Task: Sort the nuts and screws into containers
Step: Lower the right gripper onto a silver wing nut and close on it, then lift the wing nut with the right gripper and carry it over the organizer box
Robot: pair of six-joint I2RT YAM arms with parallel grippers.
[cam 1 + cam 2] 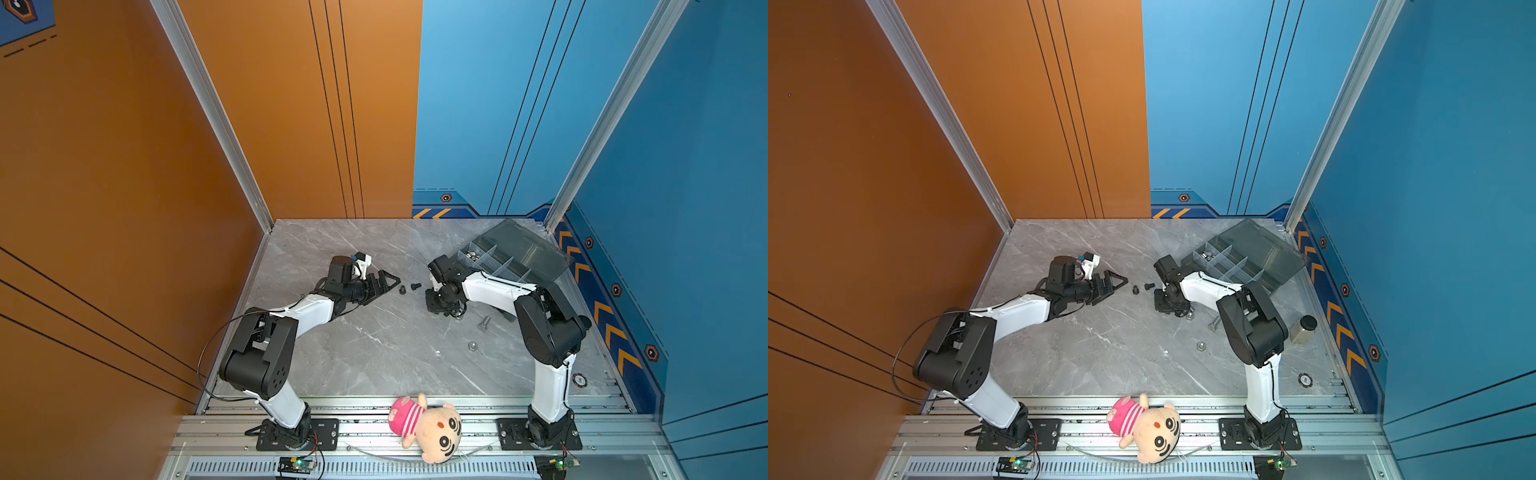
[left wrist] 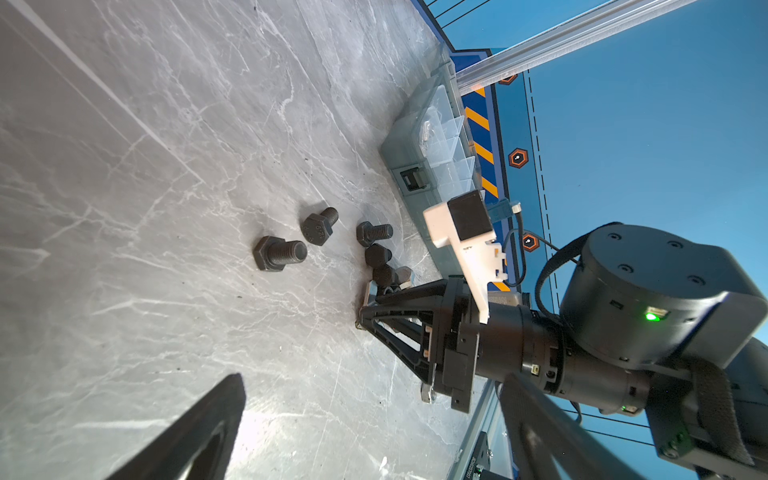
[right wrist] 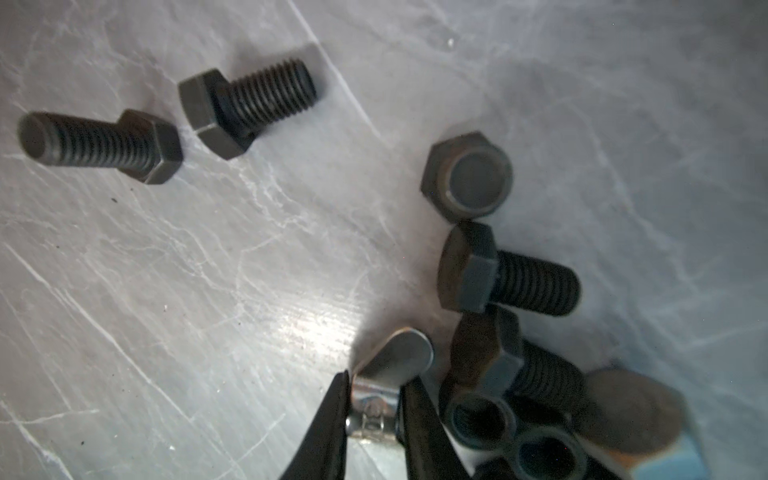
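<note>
left gripper (image 1: 394, 281): low over the marble table (image 1: 353, 353), jaws standing well apart, holding nothing. two black screws (image 1: 402, 289): lying on their sides just beyond its tips, apart from each other. right gripper (image 3: 378, 376): pointed down at table level, jaws drawn in against both sides of a silver wing nut (image 3: 392, 355). just beside it: a huddle of more black screws (image 3: 509, 276), one standing on its head, and black nuts (image 3: 480, 417), some touching. handling, as judged: every piece hard, rigid and light; the plated wing nut looks slick and may squirt out of a skewed pinch, so hold it square across the barrel under the wings. screws would roll on their shanks; take them across the head flats. silver screw (image 1: 484, 323) and silver nut (image 1: 472, 345): loose, nearer the robot, apart. organizer box (image 1: 505, 266): lid open, far right, one end compartment holding a few silver pieces.
</note>
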